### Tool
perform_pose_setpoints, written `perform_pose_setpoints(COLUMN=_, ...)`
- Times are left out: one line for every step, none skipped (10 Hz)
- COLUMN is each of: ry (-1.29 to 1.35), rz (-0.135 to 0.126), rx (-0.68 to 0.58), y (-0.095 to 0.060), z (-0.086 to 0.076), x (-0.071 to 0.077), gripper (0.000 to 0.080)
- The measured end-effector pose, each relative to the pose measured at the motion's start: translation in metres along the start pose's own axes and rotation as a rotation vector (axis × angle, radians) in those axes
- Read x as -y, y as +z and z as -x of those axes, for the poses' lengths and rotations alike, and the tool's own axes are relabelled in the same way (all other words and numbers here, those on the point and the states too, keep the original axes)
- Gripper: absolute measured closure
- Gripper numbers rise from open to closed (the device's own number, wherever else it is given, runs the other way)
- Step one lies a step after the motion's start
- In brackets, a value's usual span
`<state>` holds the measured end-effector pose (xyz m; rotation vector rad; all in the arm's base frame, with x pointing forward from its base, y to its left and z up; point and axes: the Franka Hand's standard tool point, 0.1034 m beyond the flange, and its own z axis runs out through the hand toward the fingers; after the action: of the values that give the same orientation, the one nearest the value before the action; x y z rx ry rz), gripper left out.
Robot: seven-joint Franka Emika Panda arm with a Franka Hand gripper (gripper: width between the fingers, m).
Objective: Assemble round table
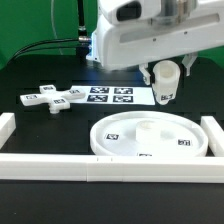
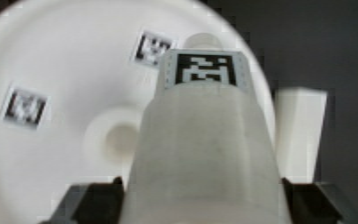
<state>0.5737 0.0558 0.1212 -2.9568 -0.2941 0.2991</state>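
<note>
Possible fault: cocked or off-centre seating on the disc, through slip of the short cylinder leg (image 1: 167,92) inside a shallow pinch. Gripper (image 1: 166,75) partly closed, clamping the leg by its upper end, tag facing outward. Held above the round disc (image 1: 150,143), apparently not touching, off to one side of its centre hub (image 1: 148,127). Cross-shaped base (image 1: 52,97) well apart from the disc, toward the exterior view's left.

Marker board (image 1: 110,96) — white border bars (image 1: 50,164)

The leg (image 2: 202,140) hides much of the blurred disc (image 2: 60,55)
</note>
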Motion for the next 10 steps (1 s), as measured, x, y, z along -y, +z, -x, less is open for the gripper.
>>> perform_pose_setpoints(ry=-0.002, rz=0.015, rx=-0.056, y=-0.01, z=-0.003, x=-0.002, gripper=0.0386)
perform_pose_setpoints(ry=-0.006, rz=0.039, rx=-0.158, y=-0.017, z=-0.01, x=-0.005, gripper=0.0386)
perform_pose_setpoints(ry=-0.001, rz=0.049, rx=-0.196, y=-0.013, z=-0.006, x=-0.007, gripper=0.0386)
perform_pose_setpoints(ry=-0.005, rz=0.07, rx=-0.28, y=-0.014, z=-0.012, x=-0.011, gripper=0.0386)
perform_pose_setpoints(ry=-0.004, rz=0.09, rx=-0.358, y=-0.014, z=-0.014, x=-0.015, gripper=0.0386)
perform_pose_setpoints(ry=-0.016, rz=0.108, rx=-0.398, y=-0.013, z=-0.013, x=-0.017, gripper=0.0386)
perform_pose_setpoints(ry=-0.069, rz=0.151, rx=-0.476, y=-0.017, z=-0.019, x=-0.022, gripper=0.0386)
perform_pose_setpoints(ry=-0.089, rz=0.155, rx=-0.463, y=-0.016, z=-0.017, x=-0.025, gripper=0.0386)
perform_pose_setpoints(ry=-0.1, rz=0.159, rx=-0.463, y=-0.017, z=-0.017, x=-0.027, gripper=0.0386)
perform_pose_setpoints(ry=-0.077, rz=0.146, rx=-0.454, y=-0.015, z=-0.014, x=-0.031, gripper=0.0386)
